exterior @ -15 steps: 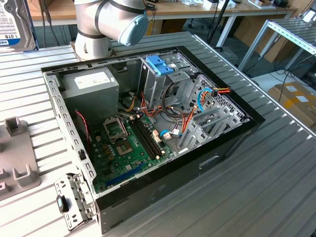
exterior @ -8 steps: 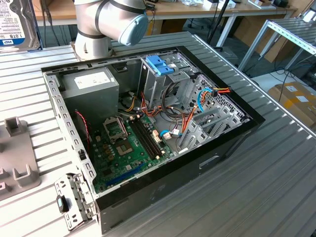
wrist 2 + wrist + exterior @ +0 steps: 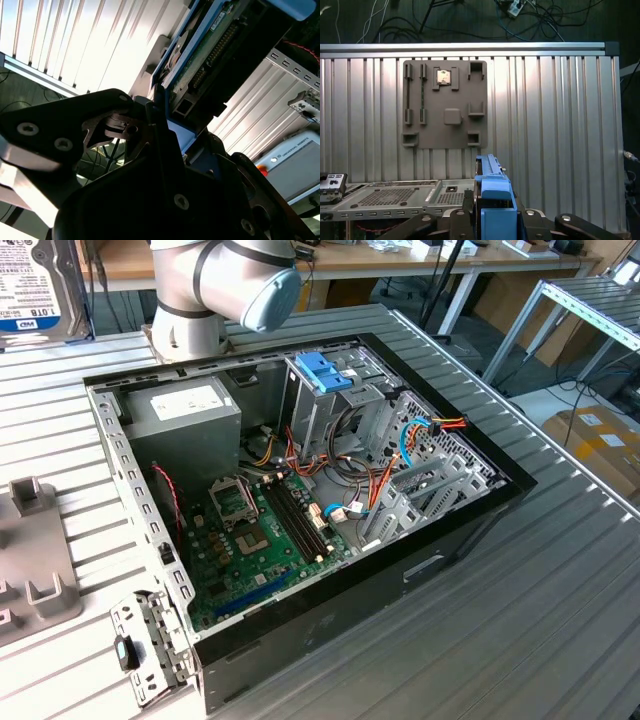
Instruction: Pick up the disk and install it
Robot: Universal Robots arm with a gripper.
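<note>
Tool (image 3: 495,220) state: closed on the disk (image 3: 492,192). In the first wrist view we see the dark fingers (image 3: 468,202) set against either side of its bright blue carrier, with the disk edge-on between them. In the second wrist view the disk (image 3: 215,50) runs out from the tool (image 3: 172,132), showing its circuit-board face and a blue side rail.

Disk position: lifted clear of the worktop (image 3: 560,125), resting on nothing, held over the ribbed aluminium surface. The perforated metal of the computer case (image 3: 395,197) lies just beside the tool.

A grey fixture plate (image 3: 445,105) lies flat on the worktop, near one long edge rail and well apart from the disk. It carries several small moulded holders.

Exterior view: the open computer case (image 3: 330,620) sits mid-worktop, lid off. The motherboard (image 3: 260,530), the power supply (image 3: 185,410) and the drive cage (image 3: 340,405) with its blue clip (image 3: 325,370) are exposed. The arm's base (image 3: 220,285) stands at the far worktop edge, behind the case. We cannot tell which bay is free.
</note>
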